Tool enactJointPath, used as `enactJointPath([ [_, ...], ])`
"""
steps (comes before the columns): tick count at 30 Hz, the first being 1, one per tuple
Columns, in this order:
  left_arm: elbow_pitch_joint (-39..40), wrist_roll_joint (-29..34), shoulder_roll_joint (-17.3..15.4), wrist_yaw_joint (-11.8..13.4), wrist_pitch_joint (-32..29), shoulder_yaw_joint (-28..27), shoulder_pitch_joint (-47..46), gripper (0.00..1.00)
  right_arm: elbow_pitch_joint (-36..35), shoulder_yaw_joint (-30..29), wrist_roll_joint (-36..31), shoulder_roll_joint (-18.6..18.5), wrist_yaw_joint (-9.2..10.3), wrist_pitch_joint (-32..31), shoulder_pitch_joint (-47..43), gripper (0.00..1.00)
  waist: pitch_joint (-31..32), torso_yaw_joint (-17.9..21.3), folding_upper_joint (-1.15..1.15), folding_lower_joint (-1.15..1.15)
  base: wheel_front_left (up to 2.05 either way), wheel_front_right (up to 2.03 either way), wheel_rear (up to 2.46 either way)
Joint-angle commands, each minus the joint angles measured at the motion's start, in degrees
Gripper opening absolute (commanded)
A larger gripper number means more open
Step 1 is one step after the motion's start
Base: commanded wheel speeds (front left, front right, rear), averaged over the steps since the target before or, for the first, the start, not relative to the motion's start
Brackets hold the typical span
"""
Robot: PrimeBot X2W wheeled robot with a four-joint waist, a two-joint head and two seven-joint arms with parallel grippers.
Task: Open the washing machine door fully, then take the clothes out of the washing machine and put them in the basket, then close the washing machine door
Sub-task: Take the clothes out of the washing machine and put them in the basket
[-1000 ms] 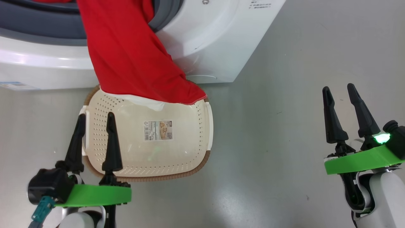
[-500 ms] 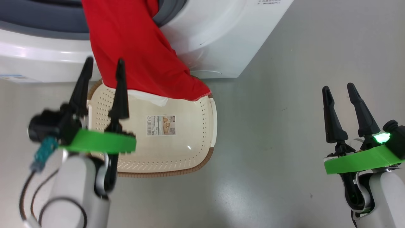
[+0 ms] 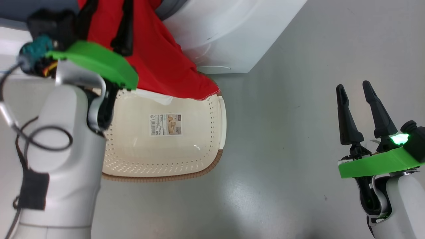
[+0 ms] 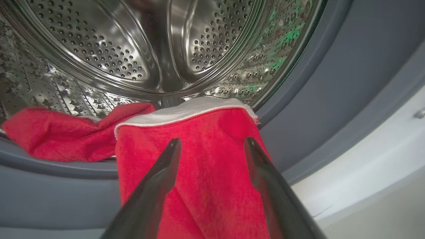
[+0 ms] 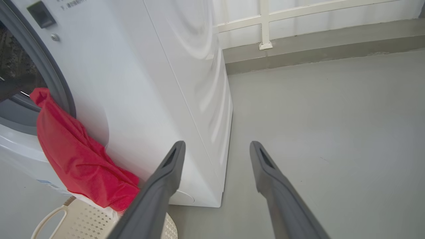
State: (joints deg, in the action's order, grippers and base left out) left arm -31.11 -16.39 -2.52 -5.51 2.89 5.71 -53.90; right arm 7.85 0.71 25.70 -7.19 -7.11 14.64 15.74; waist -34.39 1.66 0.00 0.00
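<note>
The red clothes [image 3: 159, 59] hang out of the white washing machine [image 3: 232, 33], and their lower hem lies over the far rim of the cream basket [image 3: 223, 122] on the floor. My left gripper [image 3: 106, 15] is raised in front of the machine's mouth and stands open. In the left wrist view its fingers straddle the draped clothes [image 4: 212, 199] just below the grey gasket [image 4: 315, 99], and the left gripper [image 4: 212, 144] is not closed on them. More red fabric lies inside the steel drum [image 4: 109, 49]. My right gripper [image 3: 357, 89] hovers open over the floor. The washing machine door is out of view.
The basket [image 5: 83, 219] stands against the washer's front. Grey floor stretches right of the washing machine [image 5: 149, 83]. A white railing [image 5: 265, 23] with a low kerb runs along the far side. My left forearm [image 3: 63, 149] covers the basket's left end.
My left arm has moved forward from over the basket's left end to the red clothes at the washer's mouth, still open. The right gripper has stayed put. The camera has shifted slightly.
</note>
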Motion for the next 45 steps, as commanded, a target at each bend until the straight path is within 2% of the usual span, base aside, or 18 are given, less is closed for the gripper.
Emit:
enactJointPath([
  [1, 0.3, -0.9, -1.7, -0.4, -0.9, -0.9, -1.4, 1.0, -1.3, 1.2, 0.2, -0.2, -0.37, 0.4, -0.1, 1.0, -0.2, 0.1, 0.0, 0.0, 0.0, 0.0, 0.0],
  [7, -6.2, -4.0, -1.2, -1.2, -5.2, 0.7, -7.6, 1.0, -1.4, 1.3, 0.3, -0.2, -0.37, 0.4, 0.5, 1.0, -0.7, 0.4, 0.0, 0.0, 0.0, 0.0, 0.0],
  [11, -10.1, -4.0, -1.0, -1.4, -6.0, 2.6, -10.4, 1.0, -1.5, 1.3, 0.3, -0.2, -0.37, 0.4, 0.9, 1.0, -1.1, 0.6, 0.0, 0.0, 0.0, 0.0, 0.0],
  [25, -22.7, -0.9, -2.6, 0.6, -2.0, 5.3, -15.6, 1.0, -1.6, 1.2, 0.3, 0.2, -0.37, 0.4, 1.3, 1.0, -1.6, 1.2, 0.0, 0.0, 0.0, 0.0, 0.0],
  [26, -23.5, -0.9, -2.6, 0.6, -1.6, 5.3, -15.9, 0.96, -1.6, 1.2, 0.3, 0.2, -0.37, 0.4, 1.3, 1.0, -1.6, 1.2, 0.0, 0.0, 0.0, 0.0, 0.0],
  [27, -25.0, -0.9, -2.6, 0.7, -0.9, 5.5, -16.5, 0.45, -1.7, 1.2, 0.3, 0.2, -0.37, 0.4, 1.3, 1.0, -1.5, 1.2, 0.0, 0.0, 0.0, 0.0, 0.0],
  [29, -26.2, -0.9, -2.6, 0.8, 0.2, 5.6, -17.0, 0.16, -1.7, 1.2, 0.3, 0.2, -0.37, 0.4, 1.3, 1.0, -1.4, 1.1, 0.0, 0.0, 0.0, 0.0, 0.0],
  [31, -27.2, -0.8, -2.5, 0.9, 1.5, 5.9, -17.4, 0.02, -1.8, 1.2, 0.3, 0.1, -0.37, 0.4, 1.3, 1.0, -1.4, 1.0, 0.0, 0.0, 0.0, 0.0, 0.0],
  [40, -29.2, -2.1, -2.2, 1.3, 9.4, 5.1, -17.8, 0.0, -1.7, 1.1, 0.3, 0.0, -0.37, 0.4, 0.7, 1.0, -0.2, 0.6, 0.0, 0.0, 0.0, 0.0, 0.0],
  [45, -26.4, -2.4, -2.1, 1.8, 11.8, 4.2, -15.1, 0.0, -1.6, 0.9, 0.2, -0.1, -0.37, 0.4, -0.1, 1.0, 0.8, 0.2, 0.0, 0.0, 0.0, 0.0, 0.0],
])
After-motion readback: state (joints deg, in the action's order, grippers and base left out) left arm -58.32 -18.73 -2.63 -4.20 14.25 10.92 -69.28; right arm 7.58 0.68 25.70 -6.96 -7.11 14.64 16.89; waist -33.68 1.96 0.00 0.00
